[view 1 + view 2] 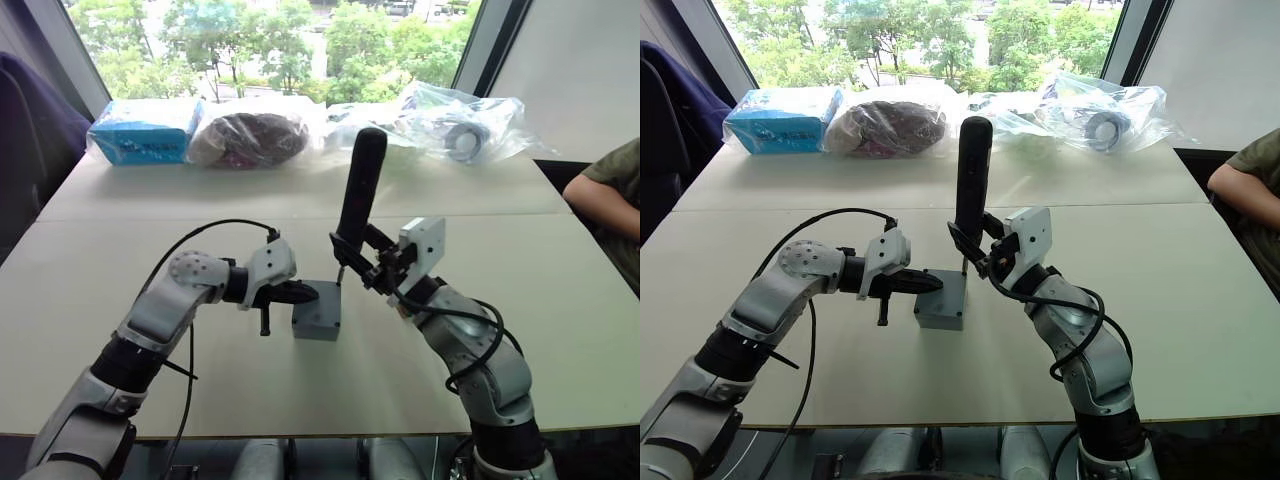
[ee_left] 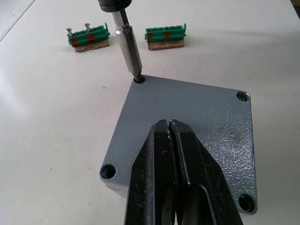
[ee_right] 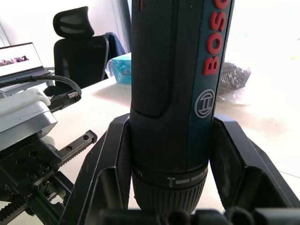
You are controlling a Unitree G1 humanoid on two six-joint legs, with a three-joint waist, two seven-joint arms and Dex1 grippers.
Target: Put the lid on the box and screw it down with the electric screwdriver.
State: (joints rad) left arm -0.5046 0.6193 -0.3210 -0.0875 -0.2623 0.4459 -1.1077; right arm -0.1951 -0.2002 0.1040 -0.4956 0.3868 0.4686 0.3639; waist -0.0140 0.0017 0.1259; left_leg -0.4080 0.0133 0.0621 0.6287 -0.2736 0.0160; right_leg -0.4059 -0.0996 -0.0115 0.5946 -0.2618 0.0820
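The grey lid [image 2: 206,117] lies on the grey box [image 1: 317,320] in the middle of the table. My left gripper [image 2: 168,125] is shut, and its black fingers [image 2: 154,164] rest flat on the lid's top, reaching in from the left [image 1: 300,293]. The black electric screwdriver [image 1: 360,190] stands upright, with my right gripper [image 3: 171,154] shut on its lower body. Its metal bit [image 2: 126,42] sits in the screw hole at the lid's far corner. The lid's other corner holes are in plain sight.
Two green connector strips [image 2: 88,37] [image 2: 166,36] lie just to the right of the box. A blue packet [image 1: 145,130] and plastic bags [image 1: 460,125] line the table's far edge. A person's arm [image 1: 610,195] rests at the right edge, and a dark chair [image 1: 25,130] stands at the left.
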